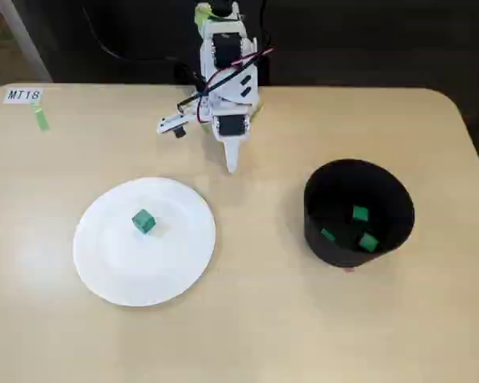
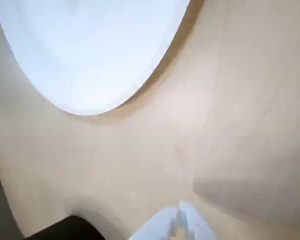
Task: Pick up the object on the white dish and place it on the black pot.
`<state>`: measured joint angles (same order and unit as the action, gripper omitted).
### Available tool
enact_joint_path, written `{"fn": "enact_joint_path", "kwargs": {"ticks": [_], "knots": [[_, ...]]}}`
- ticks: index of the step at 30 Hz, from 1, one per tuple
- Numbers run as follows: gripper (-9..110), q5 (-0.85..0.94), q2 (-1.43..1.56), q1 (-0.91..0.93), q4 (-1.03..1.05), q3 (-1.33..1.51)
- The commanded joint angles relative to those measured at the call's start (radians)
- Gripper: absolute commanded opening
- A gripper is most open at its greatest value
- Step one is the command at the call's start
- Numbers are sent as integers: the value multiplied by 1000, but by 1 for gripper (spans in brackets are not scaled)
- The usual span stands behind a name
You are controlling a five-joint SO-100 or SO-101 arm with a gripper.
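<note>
A tiny green cube point(image 1: 144, 221) lies on the large white plate point(image 1: 112, 271) at the left of the table in the fixed view. The black pot point(image 1: 319, 207) stands at the right and holds three look-alike green cubes point(image 1: 360, 214). My white gripper point(image 1: 231, 163) hangs at the table's back centre, pointing down, apart from both plate and pot. Its fingers are together and hold nothing. In the wrist view the shut fingertips point(image 2: 179, 216) show at the bottom edge, the plate point(image 2: 90, 50) fills the top left, and the pot's rim point(image 2: 65, 229) shows at the bottom left.
A white label reading MT18 point(image 1: 24, 95) and a green tape strip point(image 1: 41, 119) lie at the table's back left corner. The table's right edge curves off near the pot. Cables trail behind the arm's base.
</note>
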<state>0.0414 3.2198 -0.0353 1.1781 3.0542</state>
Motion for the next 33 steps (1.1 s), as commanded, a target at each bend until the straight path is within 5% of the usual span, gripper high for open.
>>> {"fn": "enact_joint_path", "kwargs": {"ticks": [1, 12, 22, 33], "knots": [[0, 5, -44, 15, -227, -63], [0, 15, -124, 15, -249, -106], [0, 129, -899, 83, -75, -956], [0, -163, -1362, 307, 144, -1373]]}}
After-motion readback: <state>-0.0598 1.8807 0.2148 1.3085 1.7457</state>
